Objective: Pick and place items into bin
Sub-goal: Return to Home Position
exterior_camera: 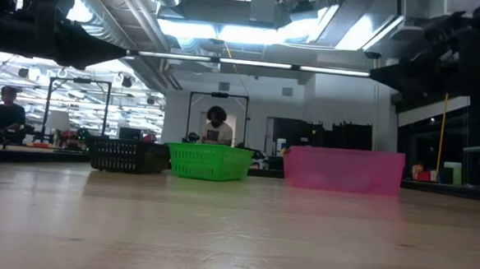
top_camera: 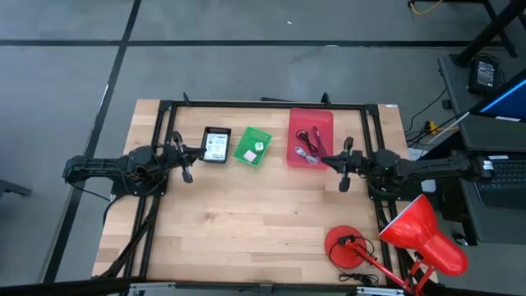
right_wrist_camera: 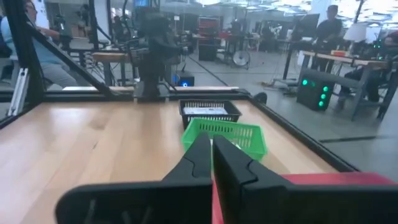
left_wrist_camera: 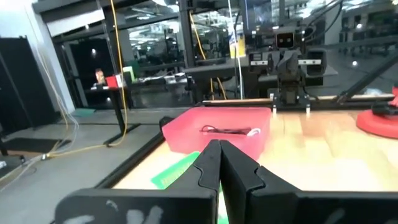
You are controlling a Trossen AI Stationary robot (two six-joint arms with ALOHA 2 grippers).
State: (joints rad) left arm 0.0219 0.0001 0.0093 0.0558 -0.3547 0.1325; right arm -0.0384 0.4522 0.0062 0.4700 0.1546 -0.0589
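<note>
Three bins stand in a row at the table's far side. The black bin holds a white printed packet. The green bin holds small pale pieces. The red bin holds red and black cords. A pale pink cube shows in the green bin. My left gripper hovers shut, left of the black bin. My right gripper hovers shut at the red bin's near edge. Both grippers are raised above the table and hold nothing.
A red desk lamp stands at the table's near right corner on a round base. A black frame rail runs along the far edge. Bare wood lies between the arms and the near edge. People sit in the room beyond.
</note>
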